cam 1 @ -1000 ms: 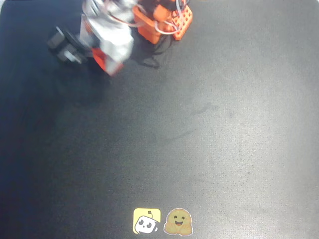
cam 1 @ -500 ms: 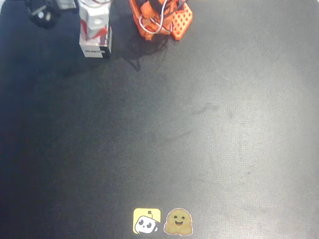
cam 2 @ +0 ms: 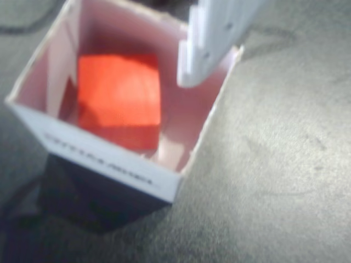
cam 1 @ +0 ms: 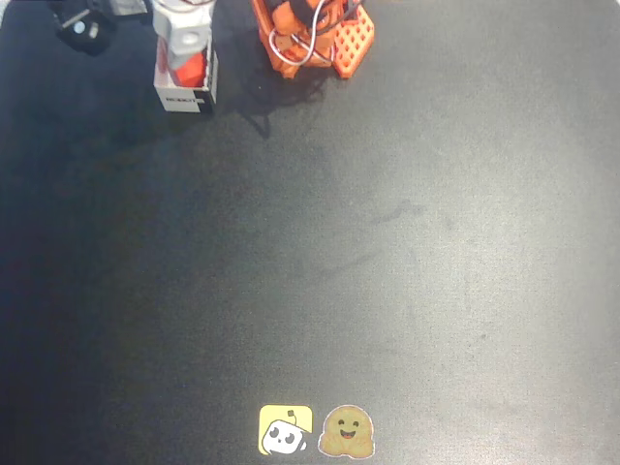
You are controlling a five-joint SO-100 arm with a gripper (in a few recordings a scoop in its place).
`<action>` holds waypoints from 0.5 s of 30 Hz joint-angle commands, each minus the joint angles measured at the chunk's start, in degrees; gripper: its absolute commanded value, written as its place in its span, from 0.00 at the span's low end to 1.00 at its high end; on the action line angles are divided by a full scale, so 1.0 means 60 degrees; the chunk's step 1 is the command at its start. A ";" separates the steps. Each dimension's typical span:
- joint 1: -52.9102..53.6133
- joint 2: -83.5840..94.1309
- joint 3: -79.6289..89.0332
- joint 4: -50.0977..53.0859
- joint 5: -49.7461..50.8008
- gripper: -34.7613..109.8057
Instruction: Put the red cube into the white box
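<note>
White finger (cam 2: 211,41) of the hand hanging over the far corner of the white box (cam 2: 109,164), hand's spread impossible to tell, red cube (cam 2: 119,98) lying inside the box on its floor, box standing on the dark bench (cam 1: 387,242) beside the orange arm base (cam 1: 315,39)

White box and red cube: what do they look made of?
White box: likely thin card, matte, going by its slim straight walls and printed side label. Red cube: solid with plain matte faces and no glare, maybe foam, wood or plastic; too blurred to tell.
</note>
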 commanded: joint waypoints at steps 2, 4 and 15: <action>-0.0059 0.0469 -0.0220 -0.0688 -0.1304 0.24; -0.0747 0.1099 -0.0044 -0.1436 -0.1743 0.24; -0.8437 0.4175 0.1655 -0.3003 -0.1846 0.24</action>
